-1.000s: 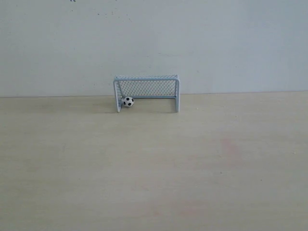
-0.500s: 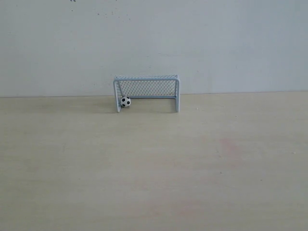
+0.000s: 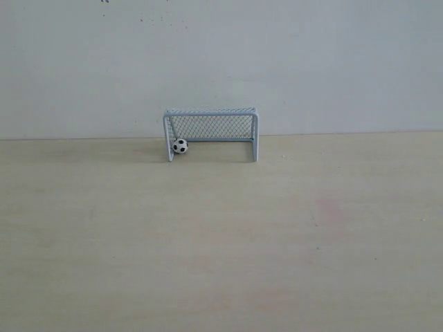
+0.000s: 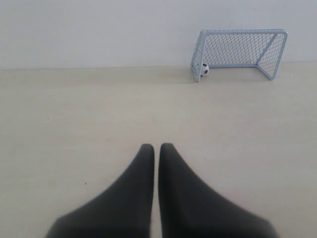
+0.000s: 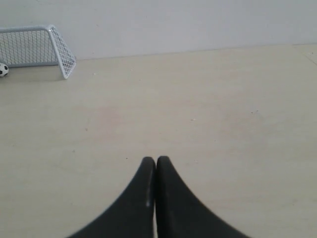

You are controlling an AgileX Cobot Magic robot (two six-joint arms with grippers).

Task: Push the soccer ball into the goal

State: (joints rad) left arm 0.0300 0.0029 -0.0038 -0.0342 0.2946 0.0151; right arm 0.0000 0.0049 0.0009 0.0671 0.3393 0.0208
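Observation:
The soccer ball (image 3: 180, 146) is a tiny white ball with black patches. It rests inside the mouth of the goal (image 3: 211, 112), close to its left post, at the far edge of the table by the wall. Both wrist views show the same pair from a distance: ball (image 4: 204, 68) by the goal (image 4: 241, 31), and ball (image 5: 3, 70) beside the goal (image 5: 49, 29). My left gripper (image 4: 156, 147) is shut with nothing held, hovering over bare table far from the goal. So is my right gripper (image 5: 156, 159). Neither gripper appears in the exterior view.
A pale wooden table (image 3: 221, 242) runs up to a plain light wall (image 3: 311, 62) behind the goal. Faint pinkish stains (image 3: 331, 209) mark the table right of centre.
The ball rolled slightly leftward inside the goal mouth, ending nearer the left post. It has been still for the last half second.

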